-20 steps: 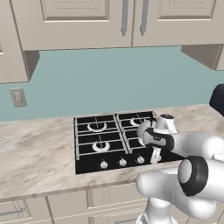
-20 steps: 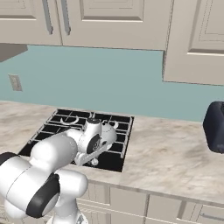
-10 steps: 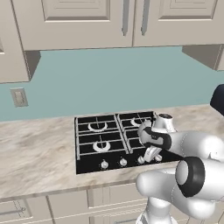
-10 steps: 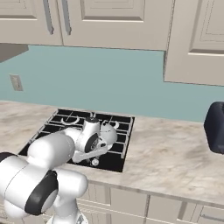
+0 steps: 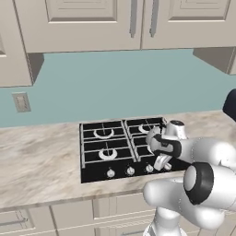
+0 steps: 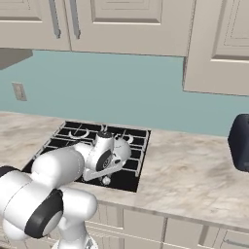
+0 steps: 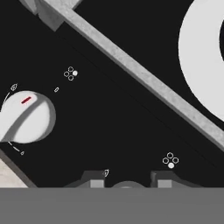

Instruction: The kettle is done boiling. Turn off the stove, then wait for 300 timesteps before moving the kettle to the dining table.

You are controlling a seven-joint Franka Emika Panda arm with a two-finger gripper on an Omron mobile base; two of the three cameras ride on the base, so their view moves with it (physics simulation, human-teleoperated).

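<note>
The stove (image 5: 120, 147), its long side running along the tabletop (image 5: 41, 166) edge with the knob row facing the robot, lay under the claw (image 7: 127, 180), whose narrowly parted tips flanked a silver front knob (image 7: 127, 186), while a neighbouring knob (image 7: 24, 117) showed its red mark angled toward the upper right.

Even, bright rendering; sharp, shadowless

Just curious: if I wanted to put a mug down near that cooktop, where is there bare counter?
Left of the stove, toward the wall outlet, the counter is bare. Right, bare up to a dark appliance. The stove's front right is crowded by the arm.
</note>
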